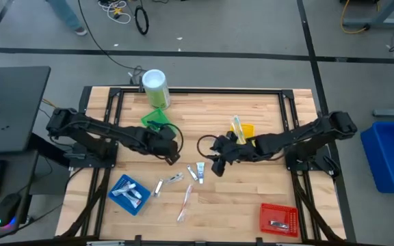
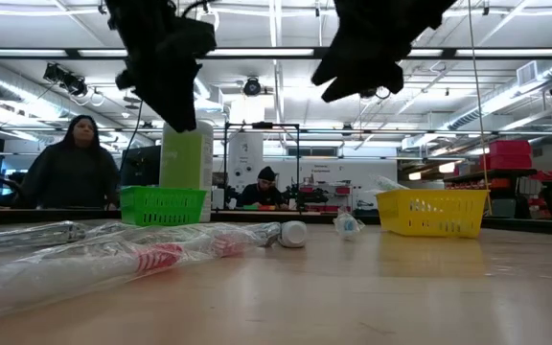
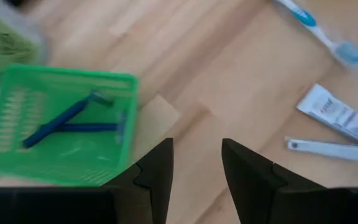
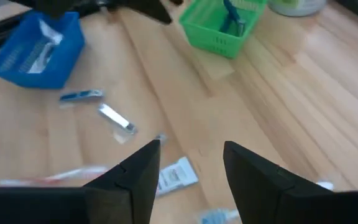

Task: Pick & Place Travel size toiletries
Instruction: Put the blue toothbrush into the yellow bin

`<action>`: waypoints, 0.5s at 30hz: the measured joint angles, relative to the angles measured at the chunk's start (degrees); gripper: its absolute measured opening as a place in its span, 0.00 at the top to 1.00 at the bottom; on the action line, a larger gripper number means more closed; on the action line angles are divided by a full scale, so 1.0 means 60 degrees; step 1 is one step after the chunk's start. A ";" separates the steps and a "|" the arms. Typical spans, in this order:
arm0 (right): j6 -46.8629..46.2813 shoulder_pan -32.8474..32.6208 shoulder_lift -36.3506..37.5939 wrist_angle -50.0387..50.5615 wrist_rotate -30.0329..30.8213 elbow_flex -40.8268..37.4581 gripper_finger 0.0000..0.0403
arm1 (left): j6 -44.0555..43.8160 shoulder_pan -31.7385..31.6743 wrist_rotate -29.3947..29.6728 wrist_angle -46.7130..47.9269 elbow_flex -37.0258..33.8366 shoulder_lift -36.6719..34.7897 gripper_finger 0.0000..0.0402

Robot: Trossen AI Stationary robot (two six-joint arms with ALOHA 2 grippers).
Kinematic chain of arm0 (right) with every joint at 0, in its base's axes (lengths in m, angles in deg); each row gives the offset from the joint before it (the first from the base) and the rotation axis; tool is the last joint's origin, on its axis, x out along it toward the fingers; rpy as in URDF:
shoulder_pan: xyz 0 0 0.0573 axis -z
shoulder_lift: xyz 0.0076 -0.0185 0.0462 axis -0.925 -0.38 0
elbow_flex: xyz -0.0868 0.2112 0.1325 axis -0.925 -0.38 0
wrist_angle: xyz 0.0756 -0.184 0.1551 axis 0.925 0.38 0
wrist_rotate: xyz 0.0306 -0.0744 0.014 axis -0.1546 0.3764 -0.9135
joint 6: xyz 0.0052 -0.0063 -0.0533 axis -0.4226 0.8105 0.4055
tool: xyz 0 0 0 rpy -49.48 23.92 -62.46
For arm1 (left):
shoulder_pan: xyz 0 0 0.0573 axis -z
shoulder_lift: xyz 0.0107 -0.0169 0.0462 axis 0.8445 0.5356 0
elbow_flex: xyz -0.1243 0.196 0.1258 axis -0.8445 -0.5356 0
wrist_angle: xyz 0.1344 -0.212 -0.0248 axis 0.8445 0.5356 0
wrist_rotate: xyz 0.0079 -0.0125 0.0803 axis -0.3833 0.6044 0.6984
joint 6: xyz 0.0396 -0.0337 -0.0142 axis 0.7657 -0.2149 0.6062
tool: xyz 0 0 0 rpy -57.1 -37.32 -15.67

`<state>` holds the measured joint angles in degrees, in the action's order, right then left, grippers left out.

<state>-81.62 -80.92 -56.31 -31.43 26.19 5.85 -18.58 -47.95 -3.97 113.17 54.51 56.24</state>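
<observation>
Several small toiletries lie loose on the table's middle. There is a white tube (image 1: 192, 173) (image 4: 176, 175), some silvery nail clippers, and a pink toothbrush (image 1: 185, 203) in a clear wrapper. My left gripper (image 1: 172, 154) (image 3: 197, 146) hangs open above the table between the green tray (image 3: 61, 124) and these items. My right gripper (image 1: 217, 167) (image 4: 191, 149) hangs open just right of the tube, above the table. The left wrist view also shows a blue toothbrush (image 3: 319, 31), the tube (image 3: 337, 115) and a silvery strip (image 3: 328, 149).
The green tray (image 1: 157, 120) holds blue razors (image 3: 67, 121), with a tall green canister (image 1: 154, 86) behind it. A yellow tray (image 1: 243, 130) stands at the right of middle. A blue tray (image 1: 128, 194) with tubes sits near left and a red tray (image 1: 279, 219) near right. People sit beyond the far edge.
</observation>
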 joint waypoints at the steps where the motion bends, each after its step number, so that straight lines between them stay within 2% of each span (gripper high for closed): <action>1: -0.0110 0.0051 -0.0118 0.0148 0.0039 0.0087 0.54 | 0.0202 -0.0089 -0.0234 -0.0314 -0.0217 -0.0057 0.64; 4: -0.0593 0.0333 -0.0442 0.0580 0.0076 0.0177 0.54 | 0.0605 -0.0331 -0.0948 -0.1443 -0.0861 -0.0135 0.64; 7: -0.1202 0.0781 -0.0769 0.0973 0.0076 0.0177 0.53 | 0.0764 -0.0523 -0.1143 -0.1974 -0.1208 -0.0283 0.64; 15: -0.1967 0.2143 -0.1735 0.1713 -0.1066 0.0191 0.54 | 0.1565 -0.0947 -0.1087 -0.1676 -0.1310 -0.1199 0.64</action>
<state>-93.42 -68.06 -66.72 -21.16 19.80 6.99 -9.19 -53.63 -10.49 103.11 46.65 49.05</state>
